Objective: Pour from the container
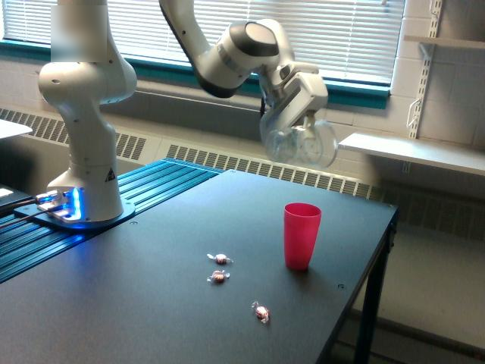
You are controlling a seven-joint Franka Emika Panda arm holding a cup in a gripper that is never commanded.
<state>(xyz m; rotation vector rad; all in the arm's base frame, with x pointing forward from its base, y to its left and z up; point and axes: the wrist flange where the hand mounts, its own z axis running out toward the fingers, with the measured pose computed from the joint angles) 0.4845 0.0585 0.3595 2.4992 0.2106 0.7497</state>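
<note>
My gripper (297, 115) is shut on the container (300, 144), a clear rounded plastic jar held tilted in the air above the pink cup (301, 235). The jar looks empty. The pink cup stands upright on the dark table (136, 303), towards the exterior view's right. Three wrapped candies lie on the table to the cup's left: one (220, 259), another (218, 277) just below it, and a third (261, 312) nearer the front. None of them is in the cup as far as I can see.
The arm's white base (83, 136) stands on a blue ribbed plate (45, 250) at the exterior view's left. The table's right edge (371, 265) runs close to the cup. A white shelf (413, 152) hangs on the wall behind.
</note>
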